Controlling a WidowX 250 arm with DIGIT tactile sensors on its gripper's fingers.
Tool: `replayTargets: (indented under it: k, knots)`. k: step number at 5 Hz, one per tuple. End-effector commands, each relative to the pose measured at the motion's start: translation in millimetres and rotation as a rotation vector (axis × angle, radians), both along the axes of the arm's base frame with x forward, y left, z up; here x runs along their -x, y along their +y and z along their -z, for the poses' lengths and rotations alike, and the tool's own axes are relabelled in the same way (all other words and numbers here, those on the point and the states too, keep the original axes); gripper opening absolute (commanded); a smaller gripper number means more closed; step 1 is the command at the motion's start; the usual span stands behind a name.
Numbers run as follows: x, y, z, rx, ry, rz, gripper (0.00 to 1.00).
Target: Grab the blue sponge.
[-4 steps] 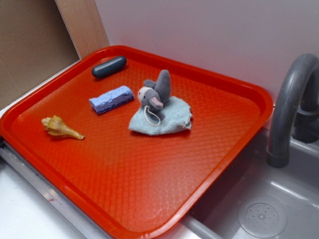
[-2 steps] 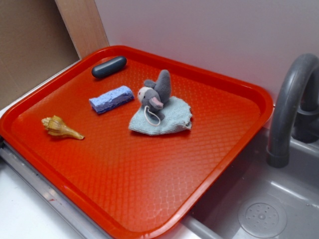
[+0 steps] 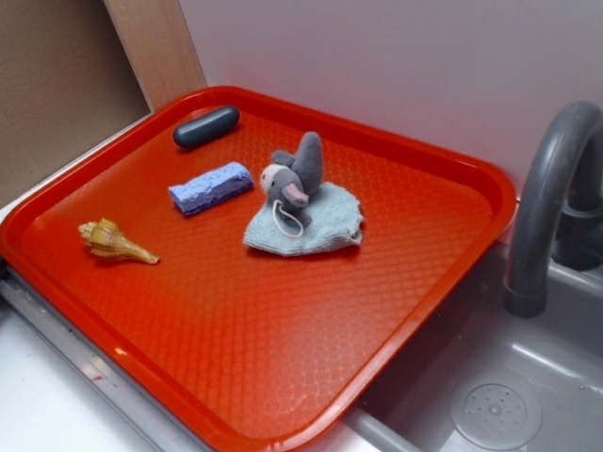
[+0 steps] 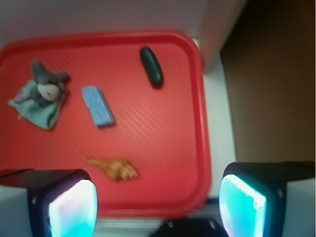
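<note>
Zero scene change across the last second: blue sponge point(image 3: 211, 187) untouched on the tray point(image 3: 283, 311). Gripper point(image 4: 158, 197) spread wide, empty, well short; approach under way.

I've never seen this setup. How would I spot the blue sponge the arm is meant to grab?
Look at the red tray beside the grey sink. In its far left part lies the blue sponge, between the dark grey oval bar and the tan seashell. It is the only blocky, porous periwinkle piece; the pale knitted cloth nearby is flat, under a grey plush toy.
</note>
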State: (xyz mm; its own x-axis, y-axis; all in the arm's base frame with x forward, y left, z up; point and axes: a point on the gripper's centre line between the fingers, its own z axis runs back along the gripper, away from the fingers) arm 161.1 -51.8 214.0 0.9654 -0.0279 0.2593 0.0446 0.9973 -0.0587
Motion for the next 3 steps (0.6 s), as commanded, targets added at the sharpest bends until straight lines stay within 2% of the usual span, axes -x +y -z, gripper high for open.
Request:
replayTargets:
  k: [1, 2, 3]
  knots:
    - [-32, -57, 43, 0.028, -0.042, 0.134, 1.00]
    - [-40, -79, 80, 0.013, 0.011, 0.211, 1.00]
    - [-46, -84, 112, -0.010, 0.042, 0.223, 1.00]
